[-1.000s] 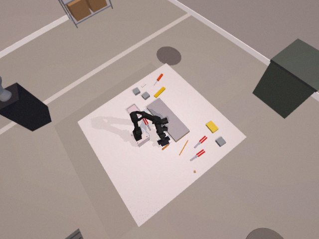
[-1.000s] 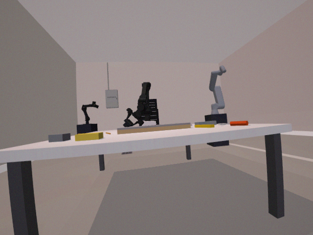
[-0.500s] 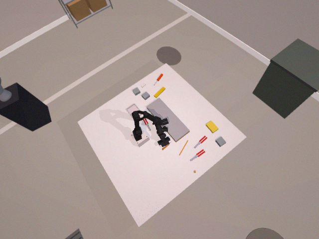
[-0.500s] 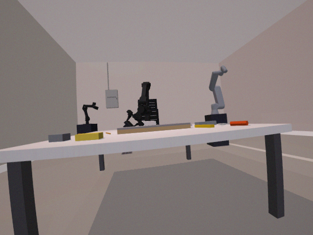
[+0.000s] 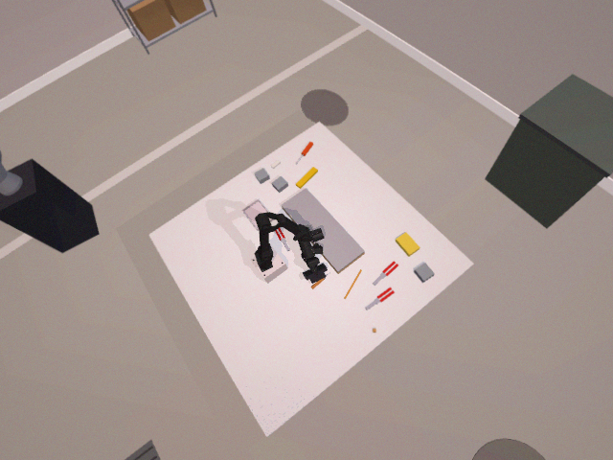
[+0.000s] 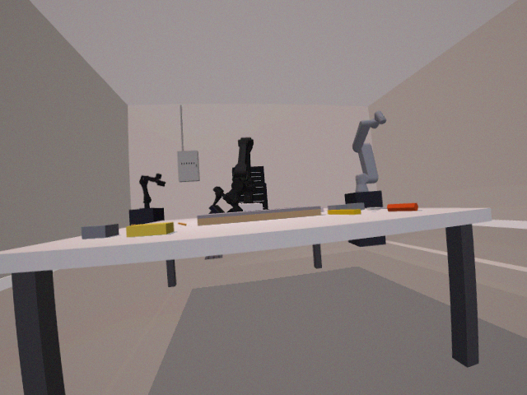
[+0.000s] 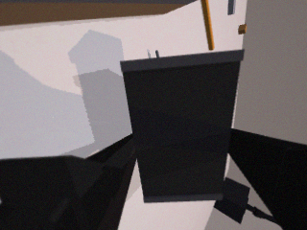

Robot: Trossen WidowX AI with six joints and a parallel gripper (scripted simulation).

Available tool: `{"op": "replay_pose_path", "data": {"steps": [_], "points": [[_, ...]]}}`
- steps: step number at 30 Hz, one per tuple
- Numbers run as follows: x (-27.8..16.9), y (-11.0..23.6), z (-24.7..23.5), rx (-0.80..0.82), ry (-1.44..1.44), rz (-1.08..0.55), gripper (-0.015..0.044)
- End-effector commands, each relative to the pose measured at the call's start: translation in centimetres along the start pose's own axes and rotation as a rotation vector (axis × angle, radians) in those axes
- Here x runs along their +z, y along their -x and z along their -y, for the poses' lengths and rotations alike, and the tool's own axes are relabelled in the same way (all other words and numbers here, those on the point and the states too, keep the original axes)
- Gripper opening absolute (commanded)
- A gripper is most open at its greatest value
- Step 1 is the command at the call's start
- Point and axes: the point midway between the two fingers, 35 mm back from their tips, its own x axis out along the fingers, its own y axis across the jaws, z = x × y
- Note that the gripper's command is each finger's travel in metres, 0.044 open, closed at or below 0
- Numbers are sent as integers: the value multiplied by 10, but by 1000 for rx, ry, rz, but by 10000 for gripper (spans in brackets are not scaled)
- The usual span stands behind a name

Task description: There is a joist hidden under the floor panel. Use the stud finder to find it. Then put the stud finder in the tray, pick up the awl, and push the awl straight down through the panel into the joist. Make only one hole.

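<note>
My gripper [image 5: 314,276] [image 6: 215,207] [image 7: 177,135] is shut on the stud finder [image 7: 179,110], a dark rectangular block with two small pins at its far end. It holds the block low over the white table [image 5: 277,346], just off the near short end of the floor panel [image 5: 328,227] [image 6: 255,215] [image 7: 72,13], a grey slab with brown edges. In the overhead view the arm hides the block; a small orange bit [image 5: 317,283] shows under the gripper. The pale pink tray [image 5: 254,208] lies beside the arm's base, on the panel's left. One red-handled tool lies near the tray, partly hidden by the arm.
An orange rod [image 5: 352,284] [image 7: 207,24] lies right of the gripper. Two red-handled tools [image 5: 385,271] [image 5: 380,298], a yellow block [image 5: 406,243] and a grey block [image 5: 423,271] lie farther right. Grey blocks, a yellow bar [image 5: 306,176] and an orange screwdriver [image 5: 304,151] lie beyond the panel.
</note>
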Motion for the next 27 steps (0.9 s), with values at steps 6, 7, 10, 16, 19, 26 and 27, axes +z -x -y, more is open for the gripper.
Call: {"op": "replay_pose_path", "data": {"steps": [6, 7, 10, 16, 19, 26, 27], "points": [[0, 0, 1, -3, 0, -1, 341], [0, 0, 1, -3, 0, -1, 368], [0, 0, 1, -3, 0, -1, 440], [0, 6, 0, -1, 0, 0, 440], [1, 10, 0, 0, 0, 0, 440], [1, 21, 0, 1, 0, 0, 440], [1, 22, 0, 2, 0, 0, 440]]}}
